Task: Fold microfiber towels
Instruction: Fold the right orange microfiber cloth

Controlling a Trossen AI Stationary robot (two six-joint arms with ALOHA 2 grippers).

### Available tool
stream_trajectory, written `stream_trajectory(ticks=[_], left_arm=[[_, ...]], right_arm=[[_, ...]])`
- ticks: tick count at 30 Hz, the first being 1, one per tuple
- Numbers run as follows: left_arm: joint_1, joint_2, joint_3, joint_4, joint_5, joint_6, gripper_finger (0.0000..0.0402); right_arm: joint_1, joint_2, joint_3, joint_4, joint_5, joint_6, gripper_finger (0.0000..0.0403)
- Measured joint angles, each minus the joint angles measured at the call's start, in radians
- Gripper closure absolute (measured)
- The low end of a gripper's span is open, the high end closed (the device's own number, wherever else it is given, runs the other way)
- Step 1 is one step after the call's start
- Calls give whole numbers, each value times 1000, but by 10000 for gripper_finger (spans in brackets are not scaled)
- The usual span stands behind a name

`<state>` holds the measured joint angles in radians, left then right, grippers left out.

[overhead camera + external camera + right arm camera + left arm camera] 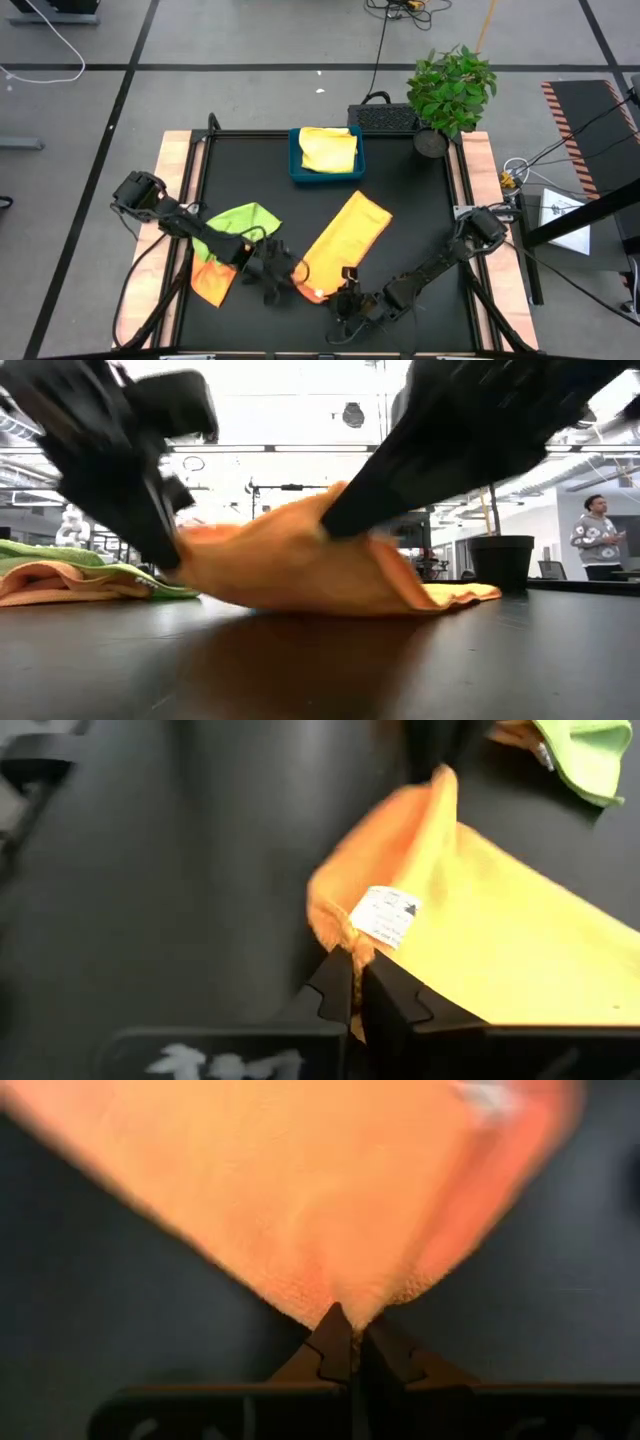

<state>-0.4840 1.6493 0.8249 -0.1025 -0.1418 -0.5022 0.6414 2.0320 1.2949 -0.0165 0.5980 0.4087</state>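
Towel corner (335,1295) hidden inside jaws

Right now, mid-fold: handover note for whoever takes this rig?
Left gripper: shut on a corner of the orange-yellow towel, near front centre.
Right gripper: shut on the same towel's edge by its white label.
That towel lies half-folded as a long strip on the table, near end lifted.
Lime green towel lies bunched on an orange towel at front left, unfolded.
Yellow towel sits in the blue tray, folded.
Left: finish this fold, then the other two.
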Motion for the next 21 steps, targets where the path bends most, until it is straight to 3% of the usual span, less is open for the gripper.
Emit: stream_trajectory(ticks=[7,12,21], left_arm=[[-149,0,169,0,-83,76,397],[-206,0,246,-54,-214,54,397],[-238,23,264,-70,-135,-101,398]], right_arm=[[55,-76,0,-139,9,34,402],[104,-124,1,-182,35,41,402],[168,-194,2,-268,61,32,402]])
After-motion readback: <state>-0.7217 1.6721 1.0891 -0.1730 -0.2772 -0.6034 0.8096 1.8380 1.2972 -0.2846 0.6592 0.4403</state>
